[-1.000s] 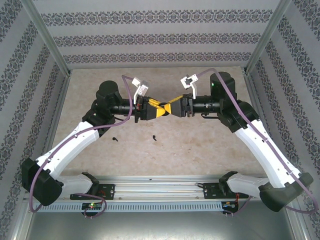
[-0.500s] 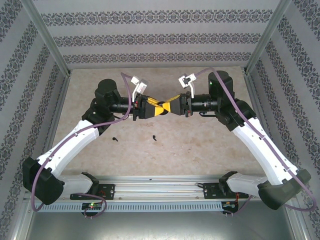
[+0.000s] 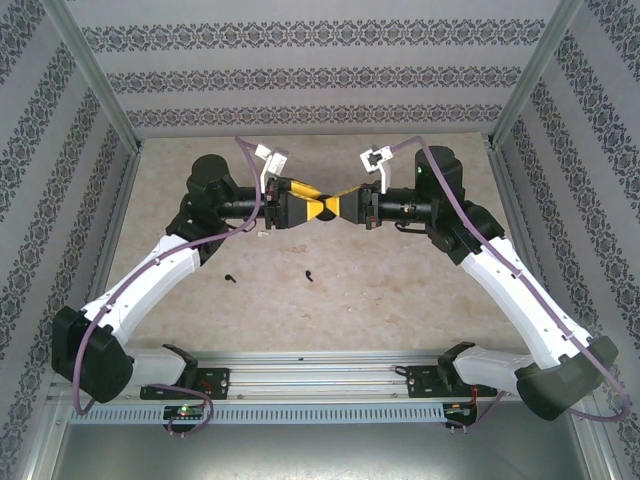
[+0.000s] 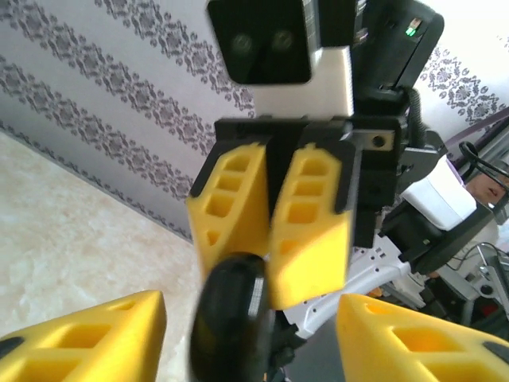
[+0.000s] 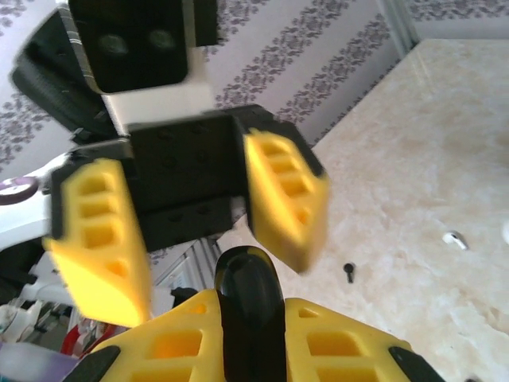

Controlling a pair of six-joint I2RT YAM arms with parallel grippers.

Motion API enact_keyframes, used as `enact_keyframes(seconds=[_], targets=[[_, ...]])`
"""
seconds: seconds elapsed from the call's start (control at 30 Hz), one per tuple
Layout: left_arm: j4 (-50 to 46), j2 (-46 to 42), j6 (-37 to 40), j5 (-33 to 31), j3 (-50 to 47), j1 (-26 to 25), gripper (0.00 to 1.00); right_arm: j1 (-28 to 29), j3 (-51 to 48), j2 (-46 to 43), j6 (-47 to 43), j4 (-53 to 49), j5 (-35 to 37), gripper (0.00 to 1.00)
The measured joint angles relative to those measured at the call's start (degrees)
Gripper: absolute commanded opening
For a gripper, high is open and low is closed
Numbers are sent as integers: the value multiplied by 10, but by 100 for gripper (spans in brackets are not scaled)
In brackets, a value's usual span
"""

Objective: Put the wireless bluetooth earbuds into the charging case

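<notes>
slippage is risked: charging case (image 5: pixel 248 290), seemingly edge-held, is clamped by jaws of right gripper (image 5: pixel 250 338); those of left gripper (image 4: pixel 250 322) are spread wide.

Properly glossy, smooth black rounded plastic charging case (image 5: pixel 248 294). Either side of that case, matt yellow cut-out plastic fingers (image 5: pixel 179 346), kinda chalky. Below the case, smooth beige marbled stone-look tabletop (image 3: pixel 400 290), faint sheen. Nearer than the case, dull silver metal rail (image 3: pixel 320 372).

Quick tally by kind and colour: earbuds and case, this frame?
Black earbuds: 2
White earbuds: 1 that I can make out
Black charging case: 1, held in the right gripper
Total: 4
</notes>
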Motion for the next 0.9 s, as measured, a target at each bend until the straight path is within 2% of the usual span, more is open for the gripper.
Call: enact_keyframes(seconds=[0.1,0.27,0.6,0.9], targets=[[1,-13,-1,-13,-8,12,68,-15,-17,-7,8,7,17,13],[-14,-40,14,-35,-18,16,69,-23,-24,-21,14,24,31,13],[-9,-50,27,-75,-65,-1,61,-22,-25,-30,16,65,19,14],[12,-50,41,-86,-70,-26,55,3,-25,-28,14,69,9,14]])
